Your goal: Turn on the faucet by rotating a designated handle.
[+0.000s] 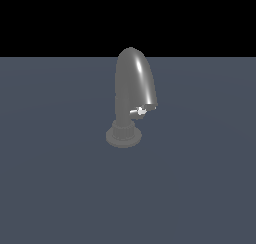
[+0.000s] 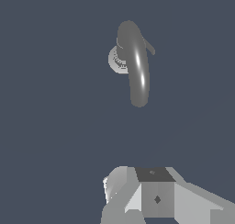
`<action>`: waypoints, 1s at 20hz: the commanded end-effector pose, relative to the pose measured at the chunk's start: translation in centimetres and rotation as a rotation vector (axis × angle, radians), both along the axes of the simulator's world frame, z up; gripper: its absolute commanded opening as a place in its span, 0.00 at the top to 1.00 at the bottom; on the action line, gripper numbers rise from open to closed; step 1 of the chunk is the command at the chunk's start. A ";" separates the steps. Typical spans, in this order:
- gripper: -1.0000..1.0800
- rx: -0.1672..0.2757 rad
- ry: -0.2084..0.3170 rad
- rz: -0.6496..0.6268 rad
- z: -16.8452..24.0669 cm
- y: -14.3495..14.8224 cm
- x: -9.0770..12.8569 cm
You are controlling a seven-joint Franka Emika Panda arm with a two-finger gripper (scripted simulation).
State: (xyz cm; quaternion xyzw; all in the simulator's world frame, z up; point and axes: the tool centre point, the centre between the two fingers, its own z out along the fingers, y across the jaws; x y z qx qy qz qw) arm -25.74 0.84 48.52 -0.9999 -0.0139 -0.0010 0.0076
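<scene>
The faucet (image 1: 133, 85) is a dark grey glossy tap with a thick arched spout on a ribbed round base (image 1: 123, 135), upright in the middle of the exterior view. The handle (image 1: 141, 110), a small pale silver stub with a white tip, juts from the spout towards the exterior view's right, just under the spout's mouth. The wrist view looks down on the faucet (image 2: 137, 67) with the handle (image 2: 149, 47) at its side. My gripper (image 2: 156, 196) shows only as grey-white blocks at the picture's edge, well apart from the faucet. It is out of the exterior view.
The faucet stands on a flat blue-grey floor (image 1: 60, 188) that reaches to a black background. Nothing else stands on it in either view.
</scene>
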 end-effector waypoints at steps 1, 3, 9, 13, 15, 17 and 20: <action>1.00 0.000 0.000 0.000 0.0 0.0 0.0; 1.00 0.000 0.002 -0.001 0.0 0.0 0.0; 1.00 0.006 0.025 -0.019 0.0 0.2 0.7; 1.00 0.014 0.056 -0.043 0.0 0.4 1.6; 1.00 0.020 0.077 -0.058 0.0 0.5 2.2; 1.00 0.026 0.100 -0.076 0.0 0.7 2.9; 1.00 0.037 0.143 -0.109 -0.1 0.9 4.2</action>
